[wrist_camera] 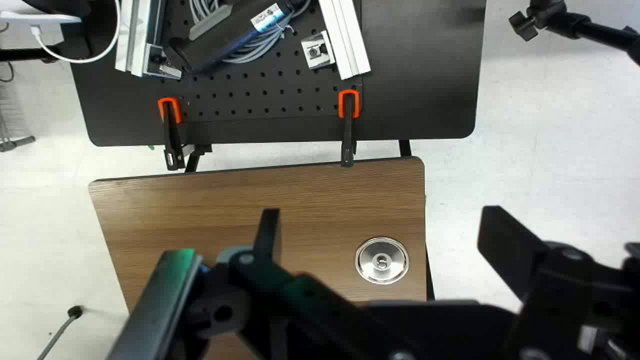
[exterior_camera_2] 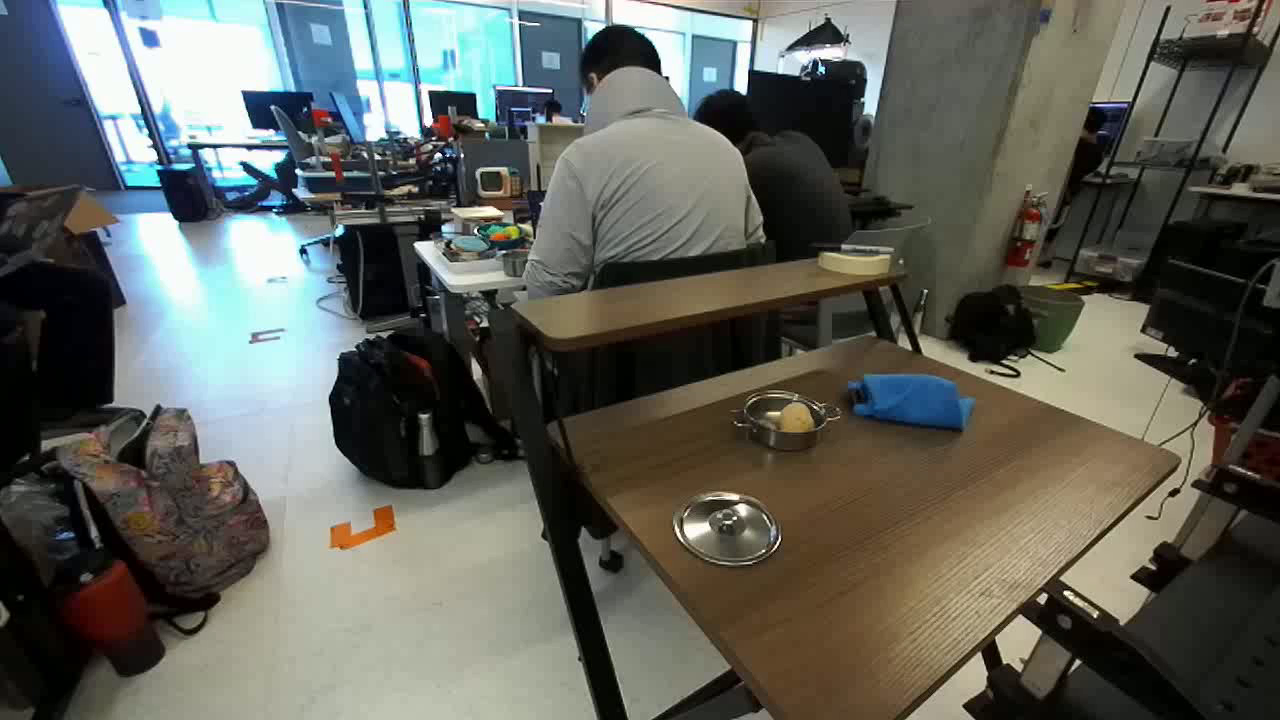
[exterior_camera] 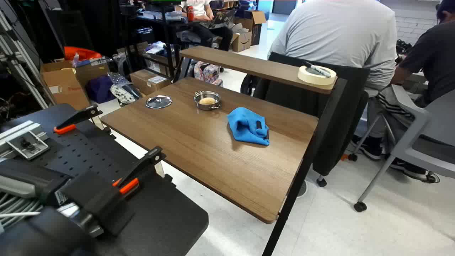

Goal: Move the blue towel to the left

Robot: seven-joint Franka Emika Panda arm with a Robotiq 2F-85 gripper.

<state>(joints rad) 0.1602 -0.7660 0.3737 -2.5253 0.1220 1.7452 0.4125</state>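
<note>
Blue towel [exterior_camera: 247, 126] bunched on the wooden table [exterior_camera: 199, 149], with nothing gripping it.

It lies near the metal pot [exterior_camera_2: 782, 437] but apart from it, crumpled so that raised folds should offer something to pinch. If left means the robot's own, the pot probably stands in the towel's path (a lift looks safer than a drag). The pot is uncovered, a round pale item [exterior_camera: 207, 101] inside, its lid [wrist_camera: 382, 261] lying apart on the same table, perhaps so the contents can be reached. The gripper [wrist_camera: 382, 222] is spread wide in the wrist view, holding no object, poised above the table; that width should suit loose cloth. Farther out, a roll of tape [exterior_camera: 316, 80] bearing a marker [exterior_camera: 320, 70] sits on the raised shelf [exterior_camera: 249, 65], presumably out of the work's way.
</note>
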